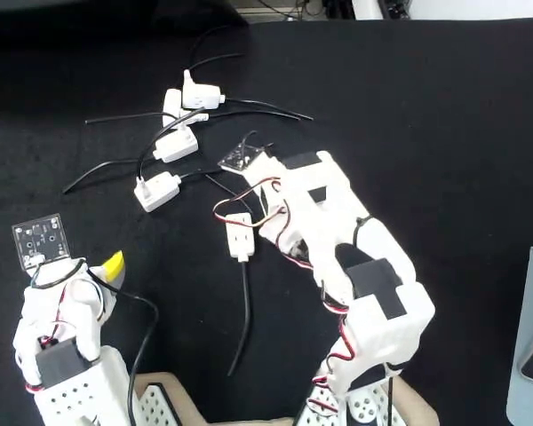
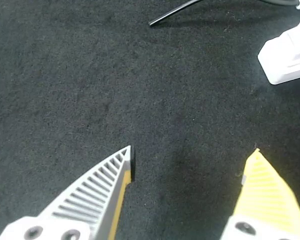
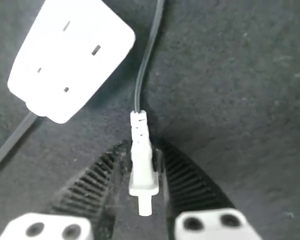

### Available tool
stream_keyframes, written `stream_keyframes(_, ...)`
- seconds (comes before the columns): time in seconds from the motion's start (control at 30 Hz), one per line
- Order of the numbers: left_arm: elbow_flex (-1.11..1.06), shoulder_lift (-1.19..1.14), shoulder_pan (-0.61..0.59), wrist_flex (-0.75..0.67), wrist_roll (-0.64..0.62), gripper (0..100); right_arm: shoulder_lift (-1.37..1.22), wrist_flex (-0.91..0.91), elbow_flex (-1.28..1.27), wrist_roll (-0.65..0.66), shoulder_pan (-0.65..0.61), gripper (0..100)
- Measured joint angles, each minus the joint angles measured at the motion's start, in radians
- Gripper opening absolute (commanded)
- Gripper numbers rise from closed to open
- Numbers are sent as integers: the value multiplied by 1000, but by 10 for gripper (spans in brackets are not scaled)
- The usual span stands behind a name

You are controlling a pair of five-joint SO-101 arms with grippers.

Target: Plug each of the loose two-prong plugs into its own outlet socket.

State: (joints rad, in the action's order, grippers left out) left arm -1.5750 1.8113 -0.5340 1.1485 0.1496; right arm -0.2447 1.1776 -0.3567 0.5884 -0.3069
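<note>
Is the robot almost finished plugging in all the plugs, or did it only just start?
Almost finished, it seems. Done: the plugs farther off look seated in their sockets. In hand: the right gripper is shut on one white plug, with a white outlet socket lying close by. To do: push that plug in. The left gripper is open over bare cloth.

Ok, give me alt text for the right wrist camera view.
The right arm's jaws are shut on a white plug, its dark cord running away across black cloth. A white outlet block, slots facing up, lies beside the cord.
</note>
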Motion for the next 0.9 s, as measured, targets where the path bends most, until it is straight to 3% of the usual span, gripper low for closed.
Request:
stream_keyframes(0.2,0,0,0,0,0,347,26,44,0,55,0,11)
stream_keyframes(0.4,0,0,0,0,0,348,272,51,-58,37,0,11)
stream_keyframes(0.7,109,0,3,68,5,348,752,-66,-311,-204,15,11)
stream_keyframes(0.9,253,-23,104,143,17,348,1069,-267,-532,-399,21,11)
